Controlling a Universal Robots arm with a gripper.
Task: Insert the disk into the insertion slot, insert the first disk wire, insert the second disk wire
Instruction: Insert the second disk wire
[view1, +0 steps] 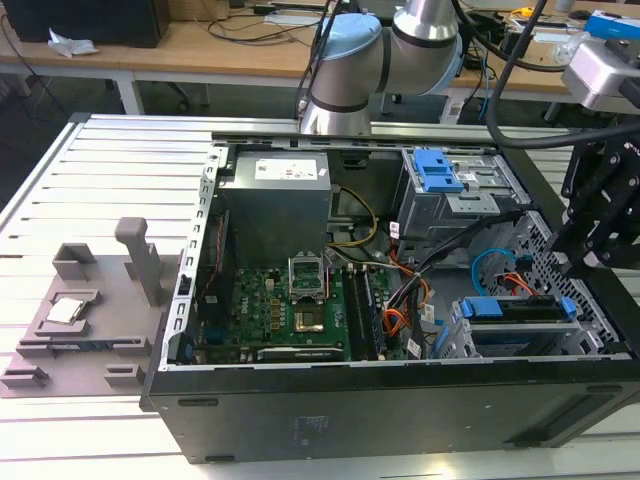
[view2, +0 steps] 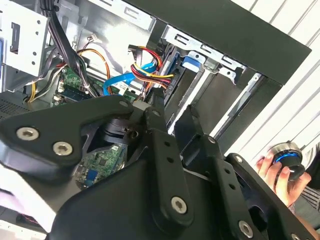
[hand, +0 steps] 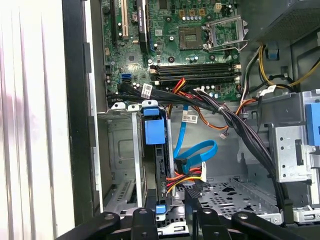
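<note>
Black case (view1: 400, 400) — side off; silver insertion slot (hand: 122, 150) holds the disk (hand: 159, 170), edge-on, one end hidden behind the gripper (view2: 174, 104); fingers spread either side, gripping nothing; blue cable (hand: 197, 150) beside disk — plugged or not, can't tell.

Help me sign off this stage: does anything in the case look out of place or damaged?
Nothing looks damaged. The disk stands straight in the slot. One loose end: the blue wire curls free beside it, its plug apparently lying unconnected next to the red-and-yellow wires.
</note>
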